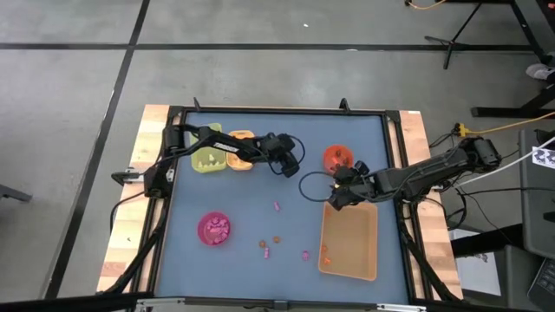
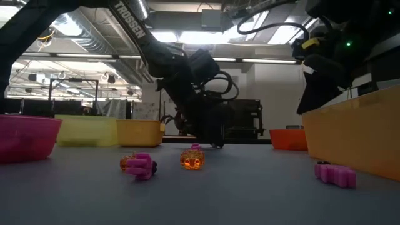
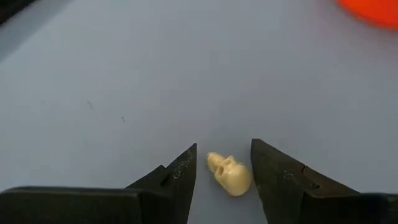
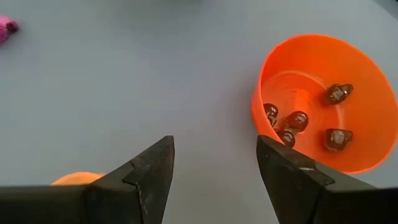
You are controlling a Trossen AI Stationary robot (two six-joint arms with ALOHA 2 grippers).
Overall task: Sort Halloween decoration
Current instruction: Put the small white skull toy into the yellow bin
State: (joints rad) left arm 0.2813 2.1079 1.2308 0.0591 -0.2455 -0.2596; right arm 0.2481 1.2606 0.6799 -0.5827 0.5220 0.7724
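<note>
One cream skull between open left fingers

One small cream skull [image 3: 229, 175] lying on the blue-grey table [image 1: 260, 191], right between the two dark fingers of the left gripper [image 3: 224, 171], touching neither. Fingers partly open, holding nothing. Skull's long axis slanted across the gap, narrow end toward one finger, rounded crown toward the other and a little nearer the wrist. Seemingly no sideways shift called for, only a squeeze; with the axis slanted, some risk of the skull twisting or skidding out as the fingers meet it.

Seen from above: left gripper [image 1: 290, 160] low over the table's far middle, just beside the orange tray [image 1: 240, 162]. Far nearer the skull than the right gripper [image 4: 214, 165], which hangs open and empty beside the orange bowl [image 4: 367, 74] of dark trinkets [image 4: 336, 93]. Pink and orange pieces scattered on the near half of the table, well apart from both.
</note>
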